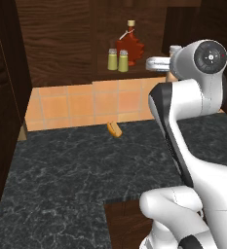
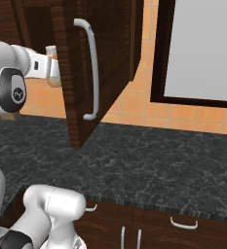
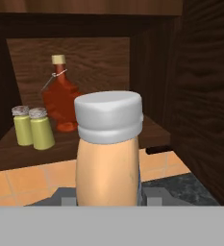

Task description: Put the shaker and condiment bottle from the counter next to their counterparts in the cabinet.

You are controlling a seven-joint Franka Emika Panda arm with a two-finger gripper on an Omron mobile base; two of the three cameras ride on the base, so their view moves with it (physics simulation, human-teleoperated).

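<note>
My tool is clamped tight on the bottle — the peach body stands upright between the fingers, its grey-white cap on top in the hand view, raised well off the surface and facing the open cabinet.

Past the cap, at about ten o'clock in the hand view, the red bottle stands at the back of the shelf, with the two shakers side by side just at its nine o'clock, nearer the front. So one shaker already seems to be in place, and I judge this to be the second half of the job. The free spot looks to be at the red bottle's three o'clock, between it and the cabinet's side wall.

On the surface a small orange thing lies near the tile wall; I can't tell what it is.

Risks from here: the open door hangs close beside my wrist — a wide swing could clip it. Going in too low would catch the bottle's base on the shelf edge; drifting toward nine o'clock could topple the red bottle or the shakers. Letting go while tilted could tip this tall bottle over.
</note>
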